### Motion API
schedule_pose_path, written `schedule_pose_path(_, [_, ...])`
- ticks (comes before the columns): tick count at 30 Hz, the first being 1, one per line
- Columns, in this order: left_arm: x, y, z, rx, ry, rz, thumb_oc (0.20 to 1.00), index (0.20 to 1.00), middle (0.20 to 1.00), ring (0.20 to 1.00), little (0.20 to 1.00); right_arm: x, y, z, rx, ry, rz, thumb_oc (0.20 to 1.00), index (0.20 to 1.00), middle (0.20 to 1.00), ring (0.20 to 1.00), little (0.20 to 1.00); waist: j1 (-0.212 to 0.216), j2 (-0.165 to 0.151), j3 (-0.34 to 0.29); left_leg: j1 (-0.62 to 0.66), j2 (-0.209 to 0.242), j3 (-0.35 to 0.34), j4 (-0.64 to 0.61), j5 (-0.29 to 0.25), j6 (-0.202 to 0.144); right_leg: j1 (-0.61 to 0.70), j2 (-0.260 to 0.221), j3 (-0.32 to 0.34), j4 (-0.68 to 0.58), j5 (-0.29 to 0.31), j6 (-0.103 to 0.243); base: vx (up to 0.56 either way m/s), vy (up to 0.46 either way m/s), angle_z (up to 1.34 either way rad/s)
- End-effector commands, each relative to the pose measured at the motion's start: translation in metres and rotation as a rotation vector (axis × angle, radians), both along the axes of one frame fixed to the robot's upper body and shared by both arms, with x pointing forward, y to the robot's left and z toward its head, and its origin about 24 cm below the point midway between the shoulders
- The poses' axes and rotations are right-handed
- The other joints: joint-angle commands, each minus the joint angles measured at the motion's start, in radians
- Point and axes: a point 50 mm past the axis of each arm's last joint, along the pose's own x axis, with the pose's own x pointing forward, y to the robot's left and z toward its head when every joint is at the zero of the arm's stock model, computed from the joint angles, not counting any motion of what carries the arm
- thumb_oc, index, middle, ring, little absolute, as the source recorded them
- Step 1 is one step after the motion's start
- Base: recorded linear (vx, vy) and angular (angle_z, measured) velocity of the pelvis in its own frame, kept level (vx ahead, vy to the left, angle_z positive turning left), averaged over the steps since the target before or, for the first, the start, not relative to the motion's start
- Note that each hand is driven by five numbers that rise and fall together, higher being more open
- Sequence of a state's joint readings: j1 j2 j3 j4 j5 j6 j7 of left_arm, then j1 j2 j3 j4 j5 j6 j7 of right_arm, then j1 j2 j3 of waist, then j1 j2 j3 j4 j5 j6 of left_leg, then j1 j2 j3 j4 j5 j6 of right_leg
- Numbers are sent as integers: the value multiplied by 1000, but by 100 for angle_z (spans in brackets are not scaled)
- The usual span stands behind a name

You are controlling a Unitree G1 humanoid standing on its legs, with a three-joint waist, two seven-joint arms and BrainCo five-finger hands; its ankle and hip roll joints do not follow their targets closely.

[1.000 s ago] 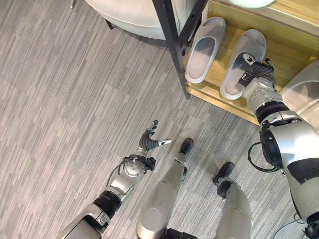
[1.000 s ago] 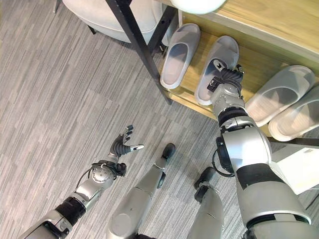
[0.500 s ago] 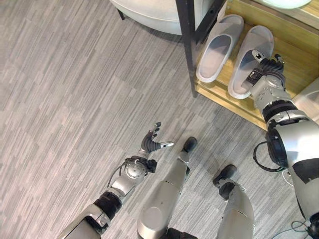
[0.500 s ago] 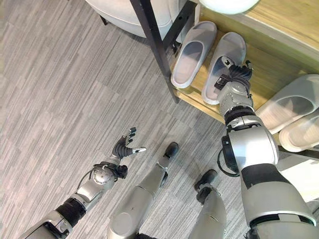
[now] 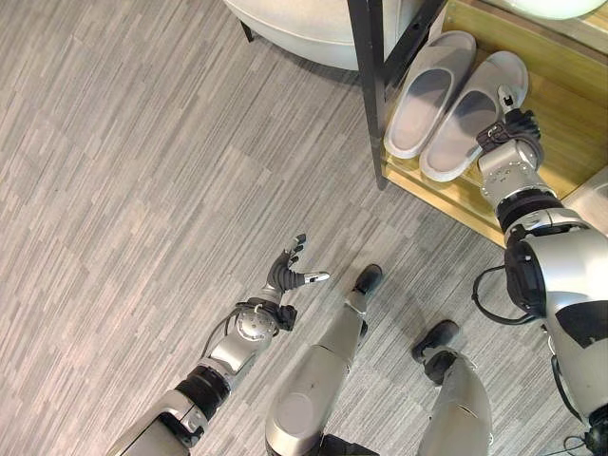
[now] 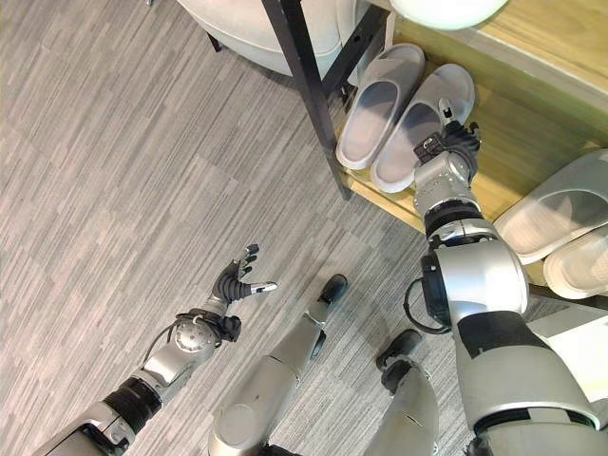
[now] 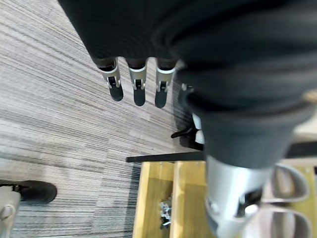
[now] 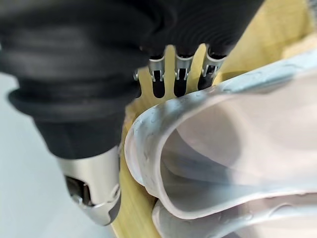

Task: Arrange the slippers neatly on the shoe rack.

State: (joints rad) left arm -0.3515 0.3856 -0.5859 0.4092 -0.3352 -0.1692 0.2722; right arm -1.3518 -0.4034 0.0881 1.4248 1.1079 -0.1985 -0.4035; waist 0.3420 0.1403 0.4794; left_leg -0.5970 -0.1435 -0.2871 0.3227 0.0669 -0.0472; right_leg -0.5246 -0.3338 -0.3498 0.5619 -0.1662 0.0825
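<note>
Two grey slippers lie side by side on the wooden lower shelf [image 5: 562, 103] of the shoe rack, the left slipper [image 5: 427, 93] and the right slipper [image 5: 467, 122] touching along their sides. My right hand [image 5: 509, 141] rests against the outer side of the right slipper, by its strap [image 8: 198, 144]. In the right wrist view its fingers [image 8: 178, 74] are straight along the strap's rim and the thumb [image 8: 94, 193] stays beside it. My left hand [image 5: 285, 275] hovers open over the floor, holding nothing.
A black rack post [image 5: 370, 85] stands just left of the slippers. A white round seat [image 5: 304, 24] sits behind it. Another grey pair [image 6: 556, 204] lies further right on the same shelf. Grey plank floor [image 5: 142, 190] spreads to the left.
The right slipper has been pushed left and now touches the left slipper, with my right hand following it. The camera has shifted. The left hand has stayed as it was.
</note>
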Motion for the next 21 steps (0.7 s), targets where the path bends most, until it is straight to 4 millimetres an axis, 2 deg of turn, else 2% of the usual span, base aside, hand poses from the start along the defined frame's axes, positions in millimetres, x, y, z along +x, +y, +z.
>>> schedule_pose_path(1, [5,12,10,10,-47,11,1000,1000,1000,1000,1000,6,26,4,-58,-59,107,1000,1000,1000,1000,1000,32,-28,7,2,27,57,108,-177,29,182,-29,83,-132,19,73,-20,8,-6])
schedule_pose_path(3, [6,19,6,21,-34,44,1000,1000,1000,1000,1000,5,28,-3,-222,20,116,1000,1000,1000,1000,1000,13,-46,0,27,39,67,92,-173,24,197,-22,90,-157,29,73,-25,22,-14])
schedule_pose_path(4, [7,20,6,17,-33,57,1000,1000,1000,1000,1000,6,35,-5,-257,25,134,1000,1000,1000,1000,1000,6,-50,1,36,44,69,86,-171,24,203,-18,92,-165,35,72,-134,61,-28])
schedule_pose_path(5, [6,26,3,21,-28,97,1000,1000,1000,1000,1000,5,44,-15,-387,75,149,1000,1000,1000,1000,1000,-15,-62,-4,49,53,83,60,-132,23,213,-14,92,-199,73,65,-138,64,-35])
schedule_pose_path(6, [5,34,-1,15,-13,149,1000,1000,1000,1000,1000,3,53,-29,-482,116,176,1000,1000,1000,1000,1000,-39,-82,-19,75,65,94,34,-123,19,231,-8,97,-231,89,66,-130,69,-35])
schedule_pose_path(8, [3,40,-6,16,6,188,1000,1000,1000,1000,1000,0,61,-45,-517,148,200,1000,1000,1000,1000,1000,-58,-96,-32,105,76,106,11,-117,16,252,-2,101,-262,104,67,-5,16,-41])
schedule_pose_path(9, [0,48,-13,16,32,233,1000,1000,1000,1000,1000,-6,66,-72,-567,219,248,1000,1000,1000,1000,1000,-82,-111,-62,153,93,119,-32,-104,9,288,4,101,-313,124,72,9,-6,-51])
schedule_pose_path(10, [0,48,-13,16,33,233,1000,1000,1000,1000,1000,-6,66,-73,-567,220,249,1000,1000,1000,1000,1000,-82,-111,-62,155,93,119,-34,-103,9,291,4,101,-315,125,72,14,-8,-47])
schedule_pose_path(12, [-2,56,-21,42,65,263,1000,1000,1000,1000,1000,-13,74,-99,-608,277,312,1000,1000,1000,1000,1000,-108,-128,-92,201,109,134,-73,-94,4,316,14,109,-354,145,75,9,-1,-29])
schedule_pose_path(13, [-2,57,-21,42,66,263,1000,1000,1000,1000,1000,-13,74,-100,-608,278,312,1000,1000,1000,1000,1000,-108,-129,-92,203,109,134,-75,-94,4,317,14,110,-356,145,74,12,-6,-24])
schedule_pose_path(15, [-7,60,-28,43,93,273,1000,1000,1000,1000,1000,-26,77,-131,-609,329,360,1000,1000,1000,1000,1000,-139,-144,-124,255,127,159,-116,-85,0,344,23,123,-392,166,81,-4,-18,-29])
schedule_pose_path(16, [-8,60,-30,43,104,276,1000,1000,1000,1000,1000,-29,79,-138,-609,335,377,1000,1000,1000,1000,1000,-145,-146,-132,259,127,162,-124,-78,1,343,24,124,-402,174,82,-3,-30,-48])
schedule_pose_path(18, [-19,65,-45,58,170,271,1000,1000,1000,1000,1000,-62,100,-176,-661,285,542,1000,1000,1000,1000,1000,-200,-161,-180,320,146,195,-185,-59,-2,371,38,148,-452,205,92,37,-25,-41])
schedule_pose_path(19, [-24,65,-51,68,199,253,1000,1000,1000,1000,1000,-75,108,-187,-673,265,615,1000,1000,1000,1000,1000,-216,-164,-197,340,152,205,-209,-50,-3,382,42,151,-470,216,96,87,-20,-45])
schedule_pose_path(20, [-31,65,-59,98,234,207,1000,1000,1000,1000,1000,-99,104,-206,-707,265,696,1000,1000,1000,1000,1000,-239,-167,-226,377,160,219,-248,-38,-3,403,49,153,-500,234,102,90,-27,-53])
schedule_pose_path(21, [-36,62,-64,140,259,144,1000,1000,1000,1000,1000,-108,100,-210,-734,248,732,1000,1000,1000,1000,1000,-253,-167,-242,398,165,229,-276,-30,-5,416,51,152,-521,243,108,97,-21,-43])
